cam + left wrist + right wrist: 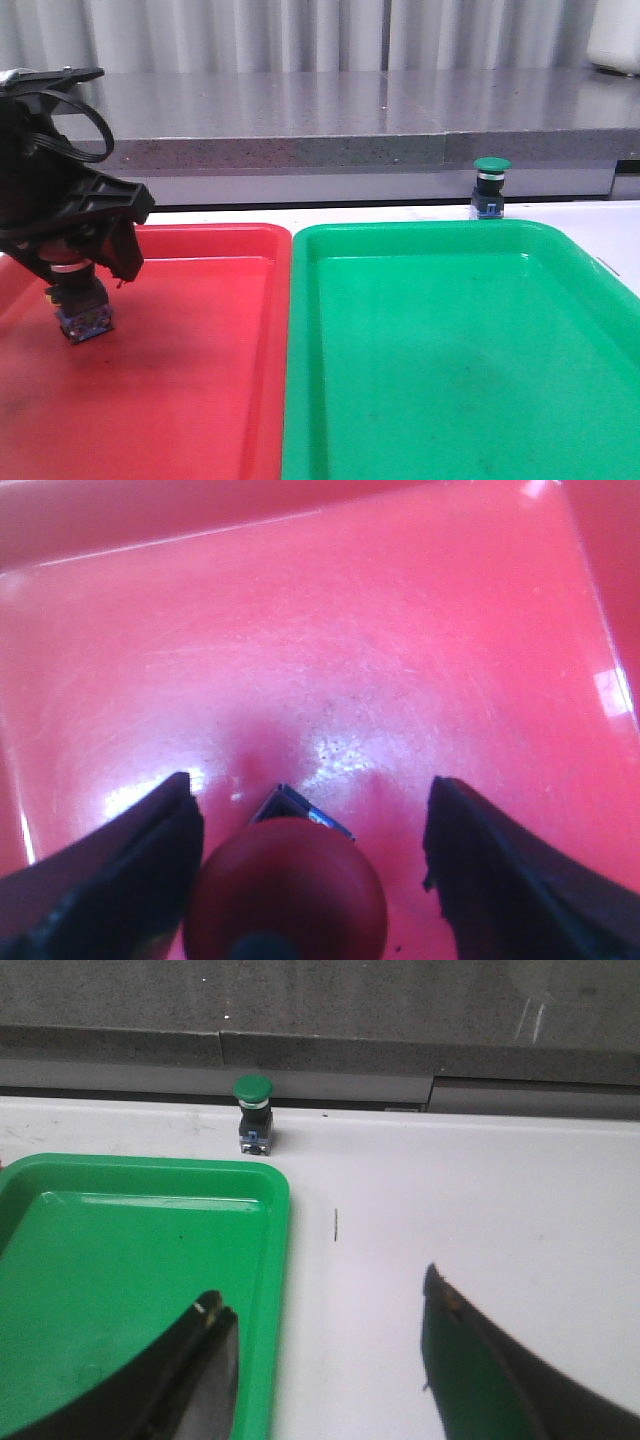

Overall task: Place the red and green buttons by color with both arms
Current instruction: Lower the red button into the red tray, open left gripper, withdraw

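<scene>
Closest in, the left gripper (85, 285) hangs over the red tray (200, 400), on the tray's left side. In the left wrist view its fingers (110, 880) stand wide apart, with the red button (285, 890) sitting between them. The dark red cap lies close against the left-hand finger, and a clear gap shows before the other finger (510, 880). So the claw is open around the button, not clamped on it. A corner of the button's blue base (300, 810) peeks out beyond the cap. From the front, that base (83, 320) shows just under the gripper, tilted, at or just above the tray floor; whether it touches cannot be told.

Beside the red tray, edge to edge, lies the green tray (450, 350), filling the right half of the front view.

The right gripper (325, 1360) shows only in its own wrist view: its fingers (190, 1370) are spread apart and hold nothing. One finger is over the green tray's (130, 1260) corner, the other (500, 1380) over the white table (450, 1210).

Farther back, the green button (490, 188) stands upright on the table, just beyond the green tray's far rim. It is well apart from both grippers. Behind it runs a grey ledge (350, 115).
</scene>
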Controlling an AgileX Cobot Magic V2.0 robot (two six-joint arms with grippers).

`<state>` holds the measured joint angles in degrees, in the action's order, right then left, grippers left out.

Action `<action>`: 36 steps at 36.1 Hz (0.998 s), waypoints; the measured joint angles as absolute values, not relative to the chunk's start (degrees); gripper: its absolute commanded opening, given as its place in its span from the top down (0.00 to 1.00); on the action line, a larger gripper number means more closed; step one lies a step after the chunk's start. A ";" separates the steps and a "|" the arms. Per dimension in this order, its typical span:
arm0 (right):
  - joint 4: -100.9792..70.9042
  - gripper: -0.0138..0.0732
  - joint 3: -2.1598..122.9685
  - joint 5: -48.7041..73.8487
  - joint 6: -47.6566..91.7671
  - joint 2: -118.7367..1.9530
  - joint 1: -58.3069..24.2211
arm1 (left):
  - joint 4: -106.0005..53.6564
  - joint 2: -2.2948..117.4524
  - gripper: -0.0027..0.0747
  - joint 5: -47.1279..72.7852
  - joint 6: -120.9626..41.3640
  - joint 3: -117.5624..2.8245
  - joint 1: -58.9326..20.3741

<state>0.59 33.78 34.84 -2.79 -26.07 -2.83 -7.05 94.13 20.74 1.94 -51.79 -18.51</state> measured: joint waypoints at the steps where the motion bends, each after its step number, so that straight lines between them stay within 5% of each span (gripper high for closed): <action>1: 0.59 0.34 33.78 34.84 -2.79 -26.07 -2.83 | -7.05 93.82 0.33 20.87 1.94 -51.79 -18.51; 21: 0.59 0.34 33.78 34.84 -2.79 -26.07 -2.83 | -5.48 62.14 0.33 32.73 1.94 -51.35 -18.51; 36: 0.59 0.34 33.78 34.84 -2.79 -26.07 -2.83 | -5.22 35.52 0.33 35.92 1.94 -37.67 -18.51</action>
<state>0.59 33.78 34.84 -2.79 -26.07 -2.83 -5.22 35.52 35.92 1.94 -37.67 -18.51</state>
